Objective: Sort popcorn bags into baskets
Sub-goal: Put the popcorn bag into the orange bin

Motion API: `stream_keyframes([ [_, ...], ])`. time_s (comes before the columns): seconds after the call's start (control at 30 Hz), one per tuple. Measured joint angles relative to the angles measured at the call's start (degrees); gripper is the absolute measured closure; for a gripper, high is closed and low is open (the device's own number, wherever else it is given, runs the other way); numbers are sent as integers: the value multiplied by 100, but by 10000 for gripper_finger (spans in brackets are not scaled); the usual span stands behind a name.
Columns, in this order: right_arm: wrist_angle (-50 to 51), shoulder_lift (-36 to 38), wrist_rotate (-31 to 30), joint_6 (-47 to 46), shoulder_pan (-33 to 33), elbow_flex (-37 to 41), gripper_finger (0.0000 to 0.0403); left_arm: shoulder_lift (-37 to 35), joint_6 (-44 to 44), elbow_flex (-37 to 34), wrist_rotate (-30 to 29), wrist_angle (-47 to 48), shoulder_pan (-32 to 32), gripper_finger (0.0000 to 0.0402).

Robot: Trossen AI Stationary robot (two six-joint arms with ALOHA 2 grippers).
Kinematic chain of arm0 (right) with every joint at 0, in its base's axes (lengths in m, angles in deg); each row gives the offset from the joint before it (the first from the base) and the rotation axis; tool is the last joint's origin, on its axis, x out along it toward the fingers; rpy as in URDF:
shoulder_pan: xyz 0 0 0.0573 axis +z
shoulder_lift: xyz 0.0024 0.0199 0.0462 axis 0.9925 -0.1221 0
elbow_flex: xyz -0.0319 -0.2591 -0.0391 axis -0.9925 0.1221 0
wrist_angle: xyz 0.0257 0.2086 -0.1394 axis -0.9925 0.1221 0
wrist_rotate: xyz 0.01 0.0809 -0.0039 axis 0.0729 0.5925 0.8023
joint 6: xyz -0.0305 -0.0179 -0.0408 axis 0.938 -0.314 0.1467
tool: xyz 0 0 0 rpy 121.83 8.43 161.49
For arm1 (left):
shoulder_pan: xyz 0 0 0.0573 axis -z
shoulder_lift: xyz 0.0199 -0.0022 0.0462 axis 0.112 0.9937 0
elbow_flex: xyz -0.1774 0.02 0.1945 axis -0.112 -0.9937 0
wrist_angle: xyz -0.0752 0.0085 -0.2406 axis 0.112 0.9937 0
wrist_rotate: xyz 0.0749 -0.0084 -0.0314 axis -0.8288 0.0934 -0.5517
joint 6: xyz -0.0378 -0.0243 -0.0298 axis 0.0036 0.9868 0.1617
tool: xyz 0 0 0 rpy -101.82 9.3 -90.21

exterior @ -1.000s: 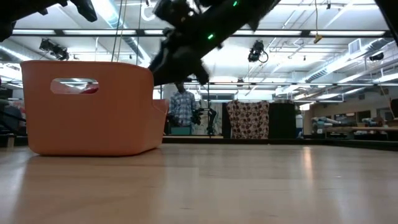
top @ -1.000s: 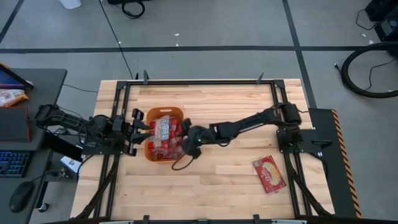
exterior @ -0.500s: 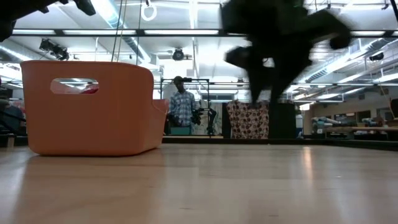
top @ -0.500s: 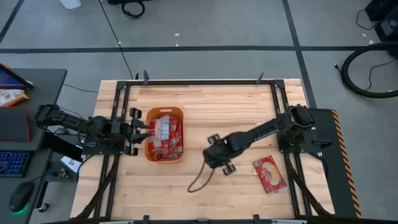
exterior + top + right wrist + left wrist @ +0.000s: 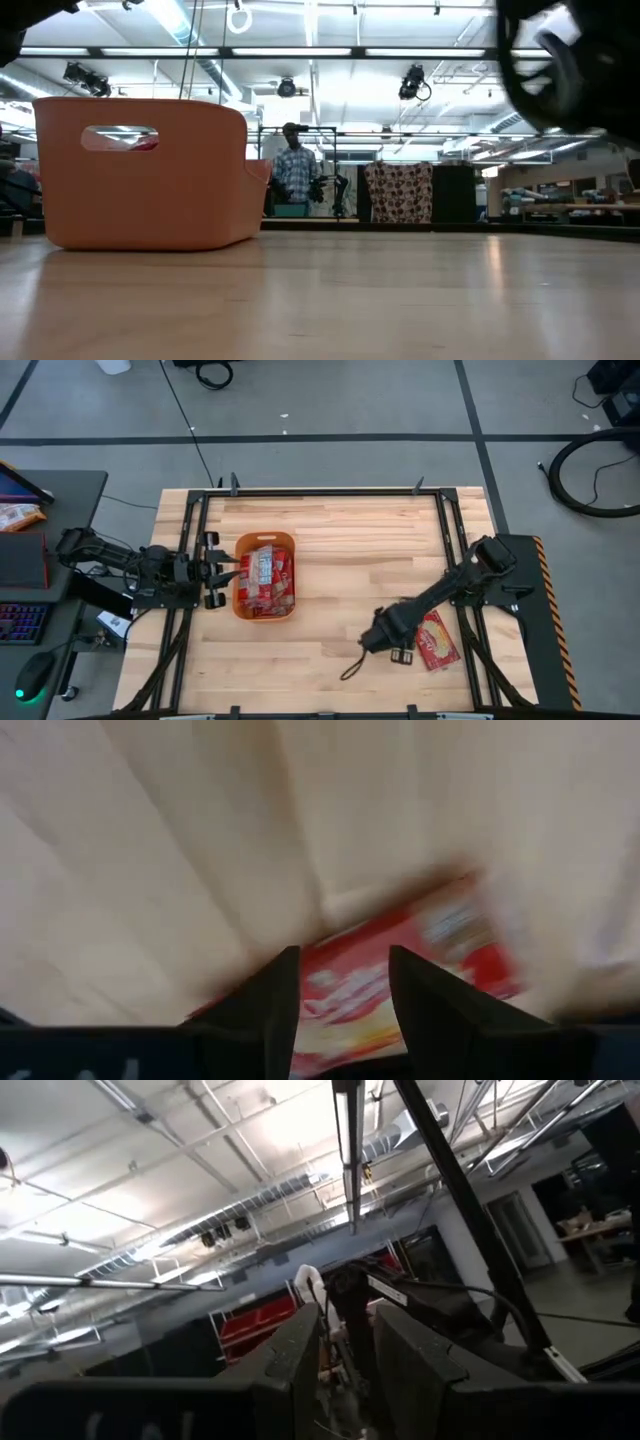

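Observation:
The orange basket [image 5: 265, 538] [image 5: 140, 175] stands on the table's left half, with several red popcorn bags [image 5: 264, 578] piled inside it. One more red bag with a cream centre [image 5: 434, 638] [image 5: 400, 970] lies flat on the wood near the right edge. My right gripper [image 5: 401, 652] [image 5: 345, 985] hovers open beside this bag's left side, pointing down at it. It shows as a dark blur [image 5: 570, 60] in the low view. My left gripper [image 5: 228, 571] [image 5: 345, 1370] waits part open high above the basket's left rim.
A dark cable [image 5: 352, 665] trails from my right arm onto the wood. Black frame rails [image 5: 320, 491] run around the table. Bare wood [image 5: 340, 560] lies between the basket and the lone bag. A person [image 5: 293, 172] stands far off in the room.
My right gripper has swept from over the basket's right side across the table toward the right and near edges, ending beside the lone bag. The basket and the bags have stayed where they were.

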Motion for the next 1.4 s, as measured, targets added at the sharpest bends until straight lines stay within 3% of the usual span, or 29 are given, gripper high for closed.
stream_keyframes([
  [0.23, -1067, 328, 628, -1871, 379, 900, 245, -2, -339, 0, 2, -103, 0, 297],
  [0.47, -1180, 400, 651, -2723, 503, 1309, 245, -1, -430, 0, 4, -149, 0, 297],
  [0.87, -1136, 404, 757, -2682, 354, 1314, 245, -1, -425, 0, 7, -144, 0, 297],
  [1.03, -954, 404, 531, -2670, 300, 1144, 242, 0, -425, 1, 7, -142, 0, 297],
  [1.4, -752, 402, 231, -3013, 317, 1146, 174, -2, -423, 2, 7, -140, 0, 297],
])
